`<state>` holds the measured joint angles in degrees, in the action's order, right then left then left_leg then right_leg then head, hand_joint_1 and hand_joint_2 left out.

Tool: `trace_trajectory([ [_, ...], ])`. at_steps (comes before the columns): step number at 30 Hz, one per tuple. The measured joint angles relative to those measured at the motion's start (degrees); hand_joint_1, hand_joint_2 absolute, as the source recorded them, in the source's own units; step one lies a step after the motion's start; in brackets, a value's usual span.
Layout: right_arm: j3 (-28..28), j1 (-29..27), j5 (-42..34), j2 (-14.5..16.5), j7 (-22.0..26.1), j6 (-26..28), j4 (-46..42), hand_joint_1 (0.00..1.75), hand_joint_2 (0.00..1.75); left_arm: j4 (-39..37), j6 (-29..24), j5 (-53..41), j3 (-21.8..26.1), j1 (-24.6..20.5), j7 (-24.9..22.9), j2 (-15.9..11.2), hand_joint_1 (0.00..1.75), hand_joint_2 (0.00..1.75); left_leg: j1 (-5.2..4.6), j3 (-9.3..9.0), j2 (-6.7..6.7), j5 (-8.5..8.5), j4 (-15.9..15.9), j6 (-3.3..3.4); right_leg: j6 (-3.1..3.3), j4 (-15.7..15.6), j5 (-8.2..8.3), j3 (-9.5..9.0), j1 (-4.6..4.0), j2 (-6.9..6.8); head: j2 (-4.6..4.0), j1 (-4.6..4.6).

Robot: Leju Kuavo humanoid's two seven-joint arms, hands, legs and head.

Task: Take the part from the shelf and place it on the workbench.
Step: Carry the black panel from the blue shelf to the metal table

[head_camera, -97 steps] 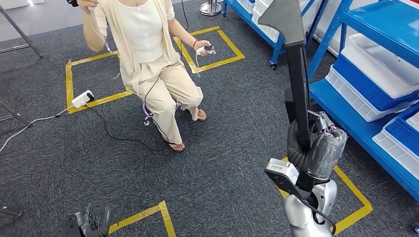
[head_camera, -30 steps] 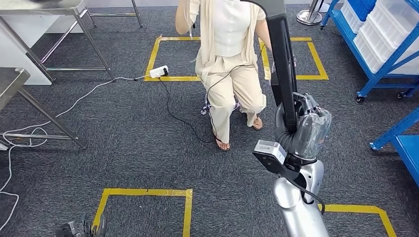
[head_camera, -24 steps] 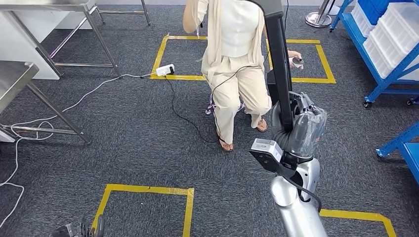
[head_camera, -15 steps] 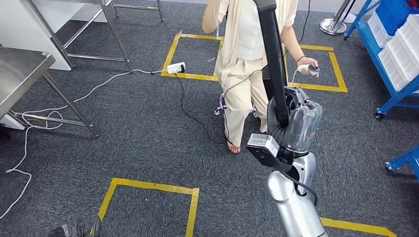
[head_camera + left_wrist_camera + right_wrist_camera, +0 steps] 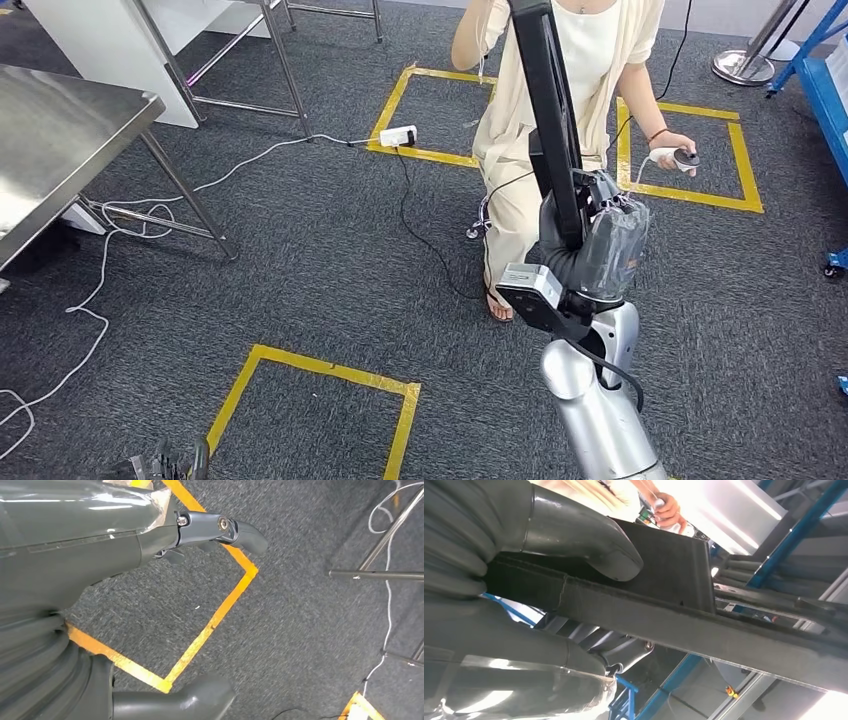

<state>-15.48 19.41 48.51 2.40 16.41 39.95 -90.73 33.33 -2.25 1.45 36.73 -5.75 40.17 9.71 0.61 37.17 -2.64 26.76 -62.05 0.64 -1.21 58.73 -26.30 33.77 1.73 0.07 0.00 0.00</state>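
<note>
- Gripping the long black part (image 5: pixel 548 110), the right hand (image 5: pixel 600 250) sits right of frame centre; its fingers (image 5: pixel 579 530) clamp the part, which rises upright to the top edge.
- Left hand (image 5: pixel 75 580) hangs over grey carpet, fingers apart, holding nothing.
- Steel counter (image 5: pixel 60 150) fills the upper left.
- A seated person (image 5: pixel 590 60) is behind the part.

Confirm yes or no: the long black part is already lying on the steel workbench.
No, the right hand holds the black part upright above the carpet, apart from the steel workbench.
</note>
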Motion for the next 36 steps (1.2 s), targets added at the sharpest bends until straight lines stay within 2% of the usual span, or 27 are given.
trace_trajectory([
  [1,-0.1,0.1,0.0,0.0,0.0,0.0,0.0,1.75,1.75,0.0,0.0,0.0,0.0,-0.1,0.0,0.0,0.0,1.75,0.02,1.44,1.23,1.62,-3.1,-0.24,0.3,0.0,-0.08,-0.04,-0.12,-0.35,0.0,-0.17],
  [2,-0.1,0.0,-0.1,0.0,0.0,0.0,0.1,1.75,1.75,0.0,0.1,0.0,0.1,-0.1,0.0,0.0,0.0,1.75,0.07,3.36,1.89,3.36,-6.9,-0.4,0.59,0.0,-0.16,-0.05,-0.27,-0.75,0.0,-0.32],
  [3,-0.2,-0.1,-0.1,0.0,0.0,0.0,0.1,1.75,1.75,0.0,0.2,0.0,0.1,0.0,0.0,0.0,0.0,1.75,0.12,5.21,2.19,4.65,-10.4,-0.48,0.76,0.0,-0.22,-0.05,-0.4,-1.16,0.0,-0.32],
  [4,-0.2,-0.2,-0.1,0.0,0.0,0.0,0.2,1.75,1.75,0.0,0.3,0.0,0.2,0.1,0.0,0.0,0.0,1.75,0.13,6.41,2.34,5.03,-12.5,-0.48,0.87,0.0,-0.3,-0.06,-0.51,-1.61,0.0,-0.32],
  [5,-0.3,-0.3,-0.1,0.0,0.0,0.0,0.2,1.75,1.75,0.0,0.3,0.0,0.3,0.2,0.0,0.1,0.0,1.75,0.13,6.44,2.44,4.22,-12.3,-0.39,0.94,0.0,-0.35,-0.11,-0.6,-2.06,0.0,-0.33],
  [6,-0.3,-0.3,-0.1,0.0,0.0,0.0,0.2,1.75,1.75,0.0,0.3,0.0,0.5,0.2,0.0,0.1,0.0,1.75,0.1,5.32,2.64,2.52,-9.8,-0.19,1.01,0.0,-0.42,-0.2,-0.68,-2.48,0.0,-0.32],
  [7,-0.3,-0.3,-0.1,0.0,0.0,0.0,0.2,1.75,1.75,0.1,0.3,0.0,0.6,0.2,0.0,0.0,0.0,1.75,0.03,3.33,3.18,0.43,-5.9,0.11,1.03,0.0,-0.5,-0.33,-0.75,-2.87,0.0,-0.33],
  [9,-0.4,-0.2,-0.1,0.0,0.0,0.0,0.2,1.75,1.75,0.2,0.4,0.0,0.7,0.1,0.0,0.0,0.0,1.75,-0.49,-0.03,4.9,-1.73,0.7,0.71,0.92,0.0,-0.68,-0.54,-1.07,-3.54,0.0,-0.27],
  [11,-0.4,-0.1,-0.1,0.1,0.0,0.0,0.2,1.75,1.75,0.4,0.4,-0.1,0.7,0.0,0.0,0.1,0.0,1.75,-1.05,-0.87,5.42,-1.66,2.7,1.14,0.56,-0.2,-0.85,-0.68,-1.3,-4.27,0.0,-0.26],
  [13,-0.4,0.0,-0.1,0.1,0.0,0.0,0.2,1.75,1.75,0.6,0.4,-0.2,0.8,0.0,0.0,0.1,0.0,1.75,-1.04,-1.13,4.33,-1.94,3.3,1.71,-0.02,-0.2,-1.11,-0.83,-1.3,-4.68,-0.01,-0.28],
  [14,-0.4,0.0,-0.1,0.2,0.0,0.0,0.2,1.75,1.75,0.6,0.4,-0.2,0.8,0.0,0.0,0.2,0.0,1.75,-0.91,-1.39,3.84,-2.18,3.6,2.05,-0.2,0.5,-1.54,-0.64,-1.28,-4.13,-0.01,-0.24],
  [16,-0.5,0.1,-0.1,0.2,0.0,0.0,0.2,1.75,1.75,0.8,0.4,-0.2,0.8,-0.1,0.0,0.4,0.0,1.75,-0.54,-1.83,2.89,-2.62,4.2,2.61,-0.07,5.1,-3.82,1.48,-1.19,-1.95,-0.01,-0.05],
  [18,-0.5,0.0,-0.2,0.0,-0.1,0.0,0.3,1.75,1.75,0.8,0.4,-0.2,0.9,-0.2,0.0,0.5,0.0,1.75,-0.55,-1.83,1.76,-2.66,4.3,2.82,0.18,12.8,-6.81,5.24,-1.05,-0.66,0.0,0.11],
  [19,-0.5,-0.1,-0.2,-0.1,-0.1,0.0,0.4,1.75,1.75,0.8,0.4,-0.2,0.9,-0.2,0.0,0.5,0.0,1.75,-0.56,-1.83,1.14,-2.65,4.2,2.84,0.03,15.4,-7.53,6.7,-1.03,-0.51,0.0,0.15],
  [20,-0.5,-0.2,-0.2,-0.1,-0.1,0.0,0.4,1.75,1.75,0.8,0.4,-0.2,0.9,-0.1,0.0,0.5,0.0,1.75,-0.57,-1.84,0.49,-2.65,4.2,2.83,-0.31,16.0,-7.3,7.19,-1.01,-0.44,0.0,0.15],
  [21,-0.5,-0.2,-0.2,-0.2,-0.1,0.0,0.5,1.75,1.75,0.8,0.4,-0.2,0.9,-0.1,0.0,0.5,0.0,1.75,-0.56,-1.89,-0.16,-2.63,4.2,2.79,-0.79,14.0,-6.07,6.43,-0.96,-0.34,-0.01,0.15],
  [23,-0.5,-0.1,-0.2,-0.2,-0.1,0.0,0.5,1.75,1.75,0.8,0.4,-0.2,0.9,-0.1,0.0,0.6,0.0,1.75,-0.58,-2.0,-1.41,-2.5,4.0,2.56,-1.58,5.8,-2.51,2.86,-0.73,0.57,-0.01,0.15],
  [24,-0.6,-0.1,-0.2,-0.2,-0.1,0.0,0.5,1.75,1.75,0.8,0.4,-0.2,0.9,-0.1,0.0,0.6,0.0,1.75,-0.67,-1.98,-1.95,-2.39,3.9,2.33,-1.58,2.3,-1.14,1.22,-0.63,1.01,-0.01,0.15],
  [25,-0.6,0.0,-0.2,-0.2,-0.1,0.0,0.5,1.75,1.75,0.8,0.4,-0.2,0.9,0.0,0.0,0.6,0.0,1.75,-0.76,-1.88,-2.34,-2.32,3.8,2.07,-1.39,0.2,-0.4,0.26,-0.59,1.33,0.0,0.12],
  [28,-0.6,0.0,-0.2,-0.1,-0.2,0.0,0.6,1.75,1.75,0.8,0.4,-0.2,0.9,0.2,0.0,0.6,0.0,1.75,-0.59,-1.52,-2.85,-2.3,3.7,1.26,-0.44,-0.7,0.1,-0.31,-0.65,0.77,0.0,0.06],
  [30,-0.6,0.2,-0.2,0.0,-0.2,0.0,0.6,1.75,1.75,0.8,0.4,-0.3,0.9,0.2,0.0,0.6,0.0,1.75,-0.46,-0.73,-1.13,-1.08,1.9,0.56,0.19,-0.9,0.2,-0.57,-0.39,0.15,0.0,-0.15],
  [32,-0.6,0.3,-0.2,0.1,-0.2,0.0,0.6,1.75,1.75,0.9,0.4,-0.3,0.9,0.1,0.0,0.7,0.0,1.75,-0.29,2.25,1.28,2.13,-4.4,-0.13,0.78,-1.0,0.04,-0.79,-0.34,-0.64,0.0,-0.48],
  [34,-0.6,0.3,-0.2,0.1,-0.2,0.0,0.7,1.75,1.75,0.9,0.4,-0.3,0.9,0.1,0.0,0.7,0.0,1.75,0.05,6.0,2.12,4.69,-11.5,-0.57,1.09,-1.0,-0.14,-0.87,-0.43,-1.56,-0.01,-0.57],
  [35,-0.6,0.3,-0.2,0.1,-0.2,0.0,0.8,1.75,1.75,0.9,0.4,-0.3,0.9,0.1,0.0,0.7,0.0,1.75,0.21,6.82,2.28,4.55,-12.7,-0.71,1.14,-1.0,-0.2,-0.9,-0.44,-2.01,-0.01,-0.57],
  [36,-0.6,0.4,-0.2,0.1,-0.2,0.0,1.0,1.75,1.75,0.9,0.4,-0.2,1.0,0.1,0.0,0.7,0.0,1.75,0.35,6.46,2.48,3.36,-11.5,-0.78,1.18,-1.0,-0.26,-0.97,-0.43,-2.44,-0.01,-0.58],
])
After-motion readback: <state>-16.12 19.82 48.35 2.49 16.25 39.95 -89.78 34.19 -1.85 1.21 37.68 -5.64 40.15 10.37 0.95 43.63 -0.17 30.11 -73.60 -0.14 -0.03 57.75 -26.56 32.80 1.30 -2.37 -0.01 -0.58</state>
